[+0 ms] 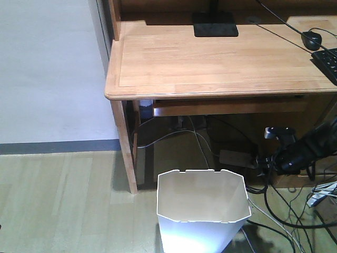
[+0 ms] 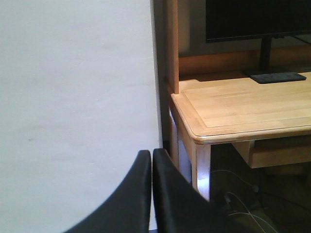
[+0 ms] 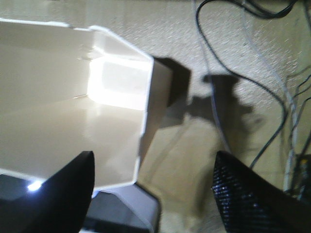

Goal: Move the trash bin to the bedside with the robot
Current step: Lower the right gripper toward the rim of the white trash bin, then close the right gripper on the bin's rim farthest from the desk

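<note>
The trash bin (image 1: pixel 202 211) stands on the floor (image 1: pixel 63 200) in front of the desk (image 1: pixel 210 68), just right of its left front leg (image 1: pixel 125 142). On the desk, a monitor stand (image 1: pixel 215 25) sits far back, with a mouse (image 1: pixel 311 38) and keyboard (image 1: pixel 329 60) at the right edge. Cables (image 1: pixel 284 216) lie on the floor right of the bin, below the right end effector (image 3: pixel 153 162).

Pale wood floor (image 1: pixel 63 200), trash bin (image 1: pixel 202 211), loose cables (image 1: pixel 277 215)

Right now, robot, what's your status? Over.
Left gripper shut, empty. Right gripper open, to the right of the trash bin. Bin on floor by desk. Loose cables right of it.
</note>
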{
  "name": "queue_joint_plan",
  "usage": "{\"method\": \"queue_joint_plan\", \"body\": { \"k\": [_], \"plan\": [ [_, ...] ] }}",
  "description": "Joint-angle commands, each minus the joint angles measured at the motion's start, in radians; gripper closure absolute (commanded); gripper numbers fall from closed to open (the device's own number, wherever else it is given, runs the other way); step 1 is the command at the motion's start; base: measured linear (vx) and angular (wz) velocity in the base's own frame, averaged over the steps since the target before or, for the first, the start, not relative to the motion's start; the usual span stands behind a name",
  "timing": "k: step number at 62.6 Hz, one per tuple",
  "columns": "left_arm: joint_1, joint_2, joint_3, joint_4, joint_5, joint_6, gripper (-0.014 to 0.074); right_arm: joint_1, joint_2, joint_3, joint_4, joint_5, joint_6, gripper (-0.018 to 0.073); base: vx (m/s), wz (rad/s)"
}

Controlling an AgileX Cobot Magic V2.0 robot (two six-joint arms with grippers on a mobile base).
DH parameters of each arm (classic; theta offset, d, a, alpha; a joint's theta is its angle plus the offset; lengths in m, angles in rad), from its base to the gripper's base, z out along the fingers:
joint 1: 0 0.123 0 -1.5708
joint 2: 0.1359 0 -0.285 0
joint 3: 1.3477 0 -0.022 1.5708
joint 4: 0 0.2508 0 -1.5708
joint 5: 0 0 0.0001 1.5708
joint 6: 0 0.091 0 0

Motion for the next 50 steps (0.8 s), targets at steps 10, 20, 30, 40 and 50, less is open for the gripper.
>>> {"method": "queue_joint_plan", "body": {
  "k": [10,20,30,40,50],
  "plan": [
    [0.000,-0.005,-0.024,-0.002,-0.073,-0.004,0.0603,0.087,0.124,-0.112,0.102,-0.029,-0.204,0.0073,0.00,0.00],
    [0.000,-0.005,-0.024,-0.002,-0.073,-0.004,0.0603,0.116,0.237,-0.199,0.115,-0.026,-0.173,0.0047,0.00,0.00],
    [0.000,-0.005,-0.024,-0.002,-0.073,-0.004,0.0603,0.112,0.317,-0.265,0.120,-0.027,-0.137,0.0007,0.00,0.00],
    [0.000,-0.005,-0.024,-0.002,-0.073,-0.004,0.0603,0.112,0.386,-0.328,0.119,-0.032,-0.137,0.0000,0.00,0.00],
    [0.000,-0.005,-0.024,-0.002,-0.073,-0.004,0.0603,0.112,0.461,-0.404,0.119,-0.034,-0.118,0.0006,0.00,0.00]
  ]
}}
